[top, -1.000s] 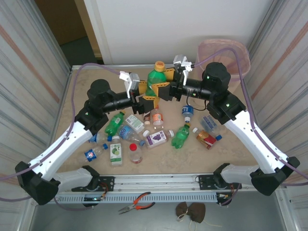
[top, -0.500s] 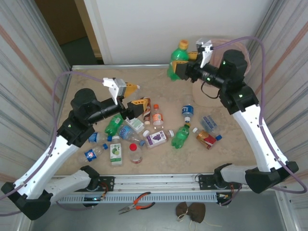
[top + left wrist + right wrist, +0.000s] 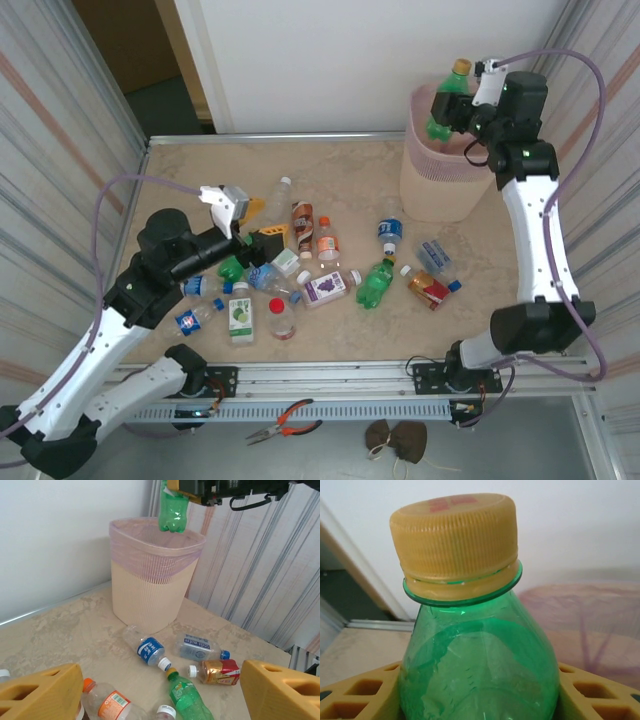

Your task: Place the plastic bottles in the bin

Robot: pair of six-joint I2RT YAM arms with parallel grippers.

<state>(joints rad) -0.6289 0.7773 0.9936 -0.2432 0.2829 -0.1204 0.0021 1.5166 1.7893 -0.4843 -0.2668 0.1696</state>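
**Green bottle held over the bin, the others lying on the table.**

Nearest, red-handled pliers lie on the grey ledge below the arms' rail. On the beige, marble-patterned table, the loose plastic bottles lie in a cluster around the middle. They are clear or green, with blue, white, red and orange caps and purple, green, red and blue labels. The left gripper hovers over the cluster's far left edge, its jaws wide apart and empty. In the far right corner stands the bin, pale and ribbed, with a pink bag folded over its rim. Above its mouth the right gripper clamps the green bottle by the body, cap up; the cap is ribbed and yellow-orange. Beyond is a white wall, with striped panels on both sides and a dark doorway at far left.
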